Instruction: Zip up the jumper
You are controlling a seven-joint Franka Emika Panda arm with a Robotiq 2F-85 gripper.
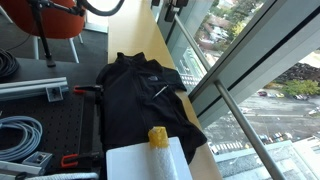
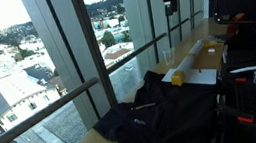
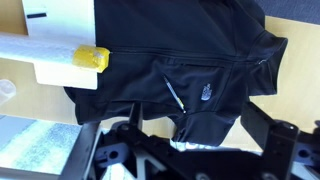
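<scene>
One jumper is on the counter. At its 6 o'clock is one white sheet bearing one yellow-capped roll. Two red-handled clamps sit toward 9 o'clock. An exterior view shows one clear cup.

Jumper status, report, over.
Gripper open, above jumper, holding nothing. Jumper spread on table, untouched. White sheet at its edge.

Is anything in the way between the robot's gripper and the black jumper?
Yes, a pen lies on the jumper. The gripper hangs open above the jumper with the pen between. The white sheet sits at one edge, not in between.
</scene>
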